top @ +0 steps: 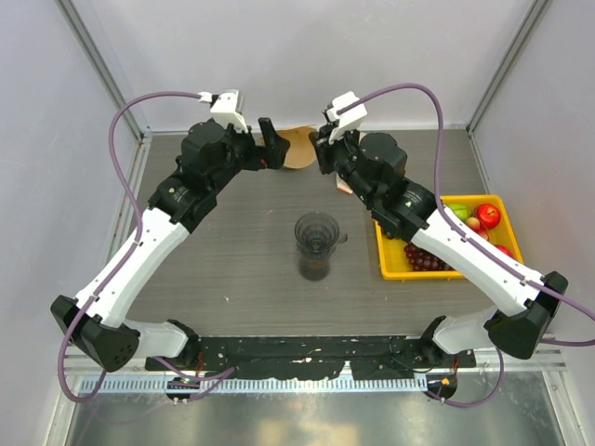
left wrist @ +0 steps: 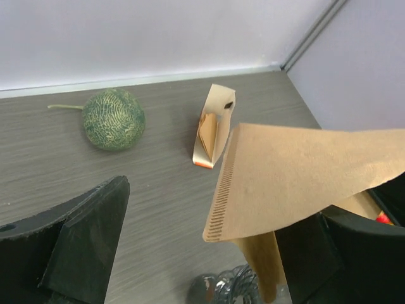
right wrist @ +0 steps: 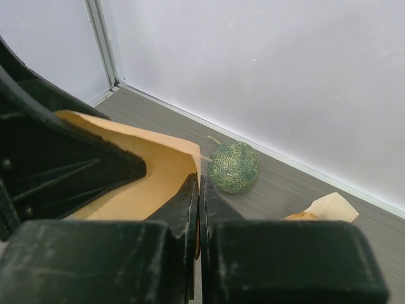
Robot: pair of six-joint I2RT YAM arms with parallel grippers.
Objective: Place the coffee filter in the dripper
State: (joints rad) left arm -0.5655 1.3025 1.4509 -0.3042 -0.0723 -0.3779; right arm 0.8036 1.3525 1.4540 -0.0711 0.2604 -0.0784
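The coffee filter [top: 299,149] is a light-brown paper cone held in the air at the back of the table, between my two grippers. My right gripper [top: 323,150] is shut on its edge; in the right wrist view the jaws [right wrist: 200,190] pinch the paper [right wrist: 145,183]. My left gripper [top: 277,147] is open, its fingers spread wide on either side of the filter [left wrist: 304,180], which lies against its right finger [left wrist: 342,253]. The dark see-through dripper [top: 317,234] stands at mid-table on a glass jug, well in front of both grippers. Its rim shows low in the left wrist view [left wrist: 235,286].
A green netted melon [left wrist: 114,118] lies near the back wall, also in the right wrist view [right wrist: 233,166]. A white-orange pack of filters [left wrist: 214,126] stands beside it. A yellow tray [top: 390,269] with apples and grapes sits at the right.
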